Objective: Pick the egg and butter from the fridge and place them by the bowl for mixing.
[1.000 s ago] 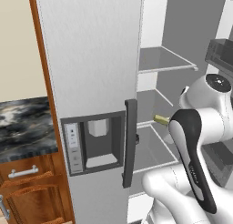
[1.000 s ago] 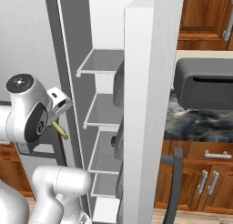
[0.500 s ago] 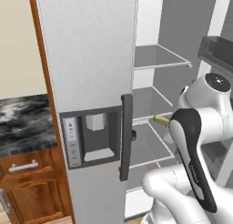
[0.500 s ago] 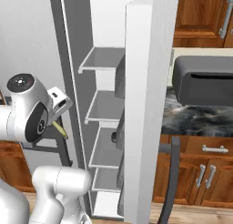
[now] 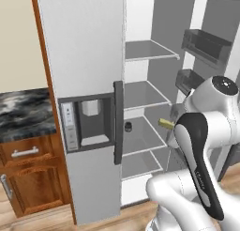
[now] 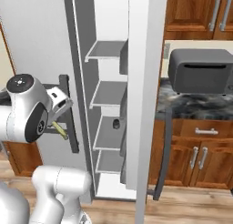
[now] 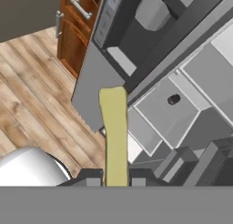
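We found the gripper (image 7: 116, 178) closed on the butter (image 7: 114, 135), the pale yellow stick pinched at its near end between the two dark fingertips (image 7: 90, 176), with its long axis running straight out ahead of the hand. In the left base view the butter's free end (image 5: 165, 124) poked out to the left of the white arm, level with the middle shelves; in the right base view it showed just below the hand (image 6: 59, 129), in front of the dark door handle (image 6: 69, 114).

The butter was therefore out of the fridge (image 5: 89, 47) — held clear of the shelves, not resting on any of them. The bowl we could not make out anywhere, so which way it lay from the jaws we could not tell. We judged the counter (image 6: 195, 104) to the right, where the dark microwave (image 6: 200, 70) stood, the likelier direction (a guess only).

As for the fridge's contents: the grey shelves (image 5: 145, 50) looked bare apart from one small dark object (image 5: 128, 127) on a lower shelf, also seen from the hand camera (image 7: 173, 99). We saw no white egg on the shelves that were in sight, and the door bins (image 5: 205, 43) hid their insides.
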Robot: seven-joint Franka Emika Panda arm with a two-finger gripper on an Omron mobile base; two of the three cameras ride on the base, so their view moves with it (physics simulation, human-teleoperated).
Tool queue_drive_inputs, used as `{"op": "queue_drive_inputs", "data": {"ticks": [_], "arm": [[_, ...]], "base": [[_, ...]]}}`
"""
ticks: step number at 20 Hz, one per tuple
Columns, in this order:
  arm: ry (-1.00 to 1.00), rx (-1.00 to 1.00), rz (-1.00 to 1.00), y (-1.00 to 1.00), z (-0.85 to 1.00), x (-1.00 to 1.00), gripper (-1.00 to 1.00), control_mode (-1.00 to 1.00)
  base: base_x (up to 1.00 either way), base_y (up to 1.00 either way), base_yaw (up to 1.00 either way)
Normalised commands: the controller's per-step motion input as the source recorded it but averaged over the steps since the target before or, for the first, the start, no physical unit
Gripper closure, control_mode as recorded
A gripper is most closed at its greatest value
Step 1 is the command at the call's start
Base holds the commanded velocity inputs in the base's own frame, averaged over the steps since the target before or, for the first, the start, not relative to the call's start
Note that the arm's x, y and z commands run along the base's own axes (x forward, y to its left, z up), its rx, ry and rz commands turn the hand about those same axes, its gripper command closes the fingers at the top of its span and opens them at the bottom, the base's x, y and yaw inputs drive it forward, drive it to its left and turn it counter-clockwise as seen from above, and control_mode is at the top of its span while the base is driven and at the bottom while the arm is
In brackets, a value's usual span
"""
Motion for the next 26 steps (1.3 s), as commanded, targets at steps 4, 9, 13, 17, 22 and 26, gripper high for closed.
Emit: {"op": "queue_drive_inputs", "data": {"ticks": [4, 9, 13, 17, 22, 26], "arm": [[0.00, 0.00, 0.00, 0.00, 0.00, 0.00, 1.00, 1.00], [0.00, 0.00, 0.00, 0.00, 0.00, 0.00, 1.00, 1.00], [0.00, 0.00, 0.00, 0.00, 0.00, 0.00, 1.00, 1.00], [0.00, 0.00, 0.00, 0.00, 0.00, 0.00, 1.00, 1.00], [0.00, 0.00, 0.00, 0.00, 0.00, 0.00, 1.00, 1.00], [0.00, 0.00, 0.00, 0.00, 0.00, 0.00, 1.00, 1.00]], "base": [[-0.69, 0.31, -0.05], [-0.55, 0.38, -0.42], [-0.36, 0.20, -0.72], [-0.33, 0.19, -0.75], [-0.10, 0.12, -0.89], [0.00, 0.08, -0.95]]}}
